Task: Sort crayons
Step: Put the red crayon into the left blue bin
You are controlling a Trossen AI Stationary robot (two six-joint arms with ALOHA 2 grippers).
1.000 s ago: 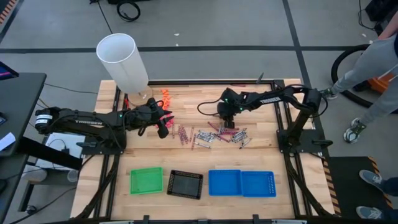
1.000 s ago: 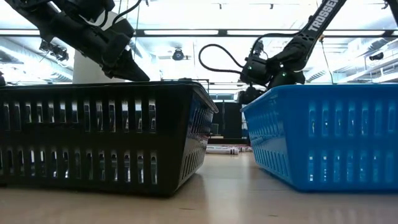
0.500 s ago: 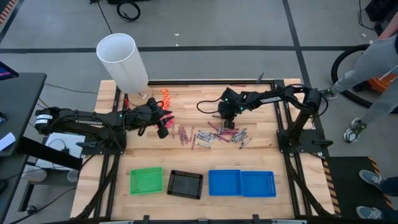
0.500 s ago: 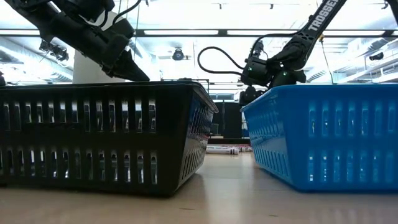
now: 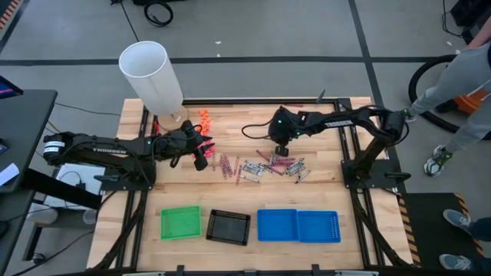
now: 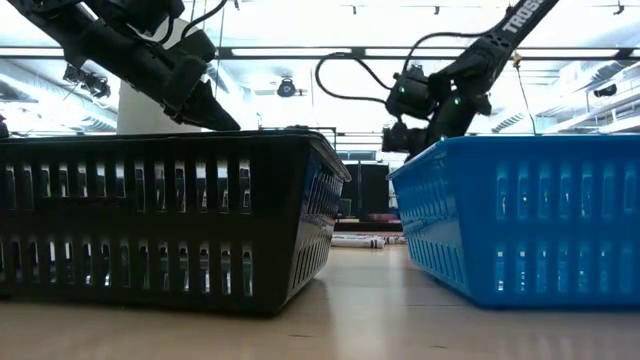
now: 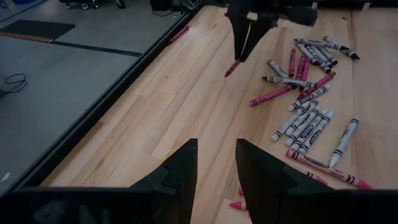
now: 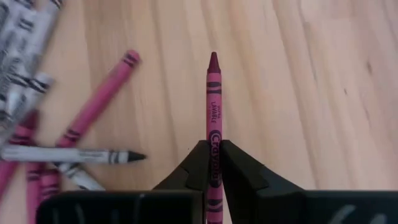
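My right end effector (image 8: 212, 163) was pinching a maroon crayon (image 8: 212, 118) between its two dark fingers, the crayon pointing straight out past the fingertips with its tip clear of the wood. In the high view that end effector (image 5: 280, 140) sat in the upper middle of the frame, above the far edge of the loose crayons (image 5: 265, 165), which lay scattered on the bench (image 5: 330, 195) across the centre of the frame, pink, maroon and silver-grey ones mixed together. In the left wrist view the held crayon (image 7: 232, 68) hung slanted under the right end effector (image 7: 244, 45) near the top of the frame, apart from the pile (image 7: 308, 106) that spread over the right half of the frame. My left end effector (image 5: 201, 156) was left of centre in the high view, just left of the scattered crayons; its fingers (image 7: 177, 171) stood spread with a gap between them and nothing in it. Along the lower part of the high view stood a green tray (image 5: 180, 223), a black tray (image 5: 229, 227) and two blue trays (image 5: 298, 226) in a row. A tall white cylinder (image 5: 151, 75) stood at the upper left, with a few chunky orange pieces (image 5: 204, 117) just right of its base. At the right edge of the frame a person (image 5: 460, 69) stood on the floor beside the bench.
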